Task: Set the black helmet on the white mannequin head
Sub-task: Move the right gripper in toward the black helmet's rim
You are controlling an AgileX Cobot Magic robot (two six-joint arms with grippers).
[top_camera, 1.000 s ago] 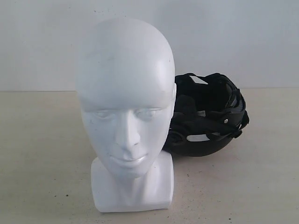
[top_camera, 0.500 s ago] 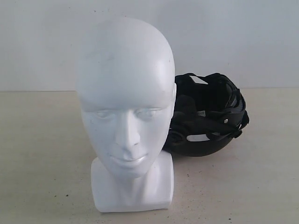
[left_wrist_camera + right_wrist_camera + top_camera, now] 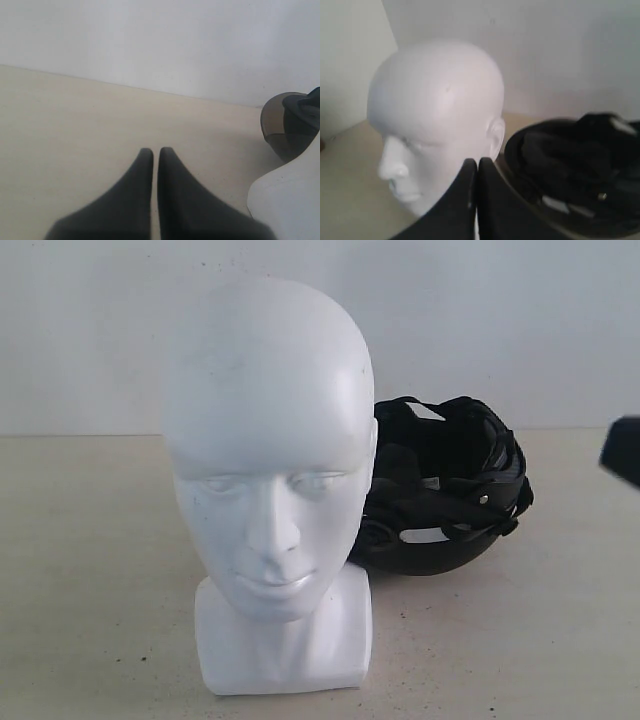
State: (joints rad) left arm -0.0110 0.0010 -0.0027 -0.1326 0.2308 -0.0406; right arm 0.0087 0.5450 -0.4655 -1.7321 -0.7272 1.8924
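The white mannequin head stands upright on its squarish base at the front of the table, face forward. Behind it to the right lies the black helmet, turned over with its padding and straps showing. In the right wrist view the mannequin head and helmet lie beyond my right gripper, which is shut and empty, apart from both. A dark part of the right arm shows at the exterior view's right edge. My left gripper is shut on nothing above bare table, the helmet's visor off to one side.
A beige tabletop runs back to a plain white wall. The mannequin's white base shows at the corner of the left wrist view.
A dark part of the right arm has come into the exterior view at the right edge. The head and helmet have not moved.
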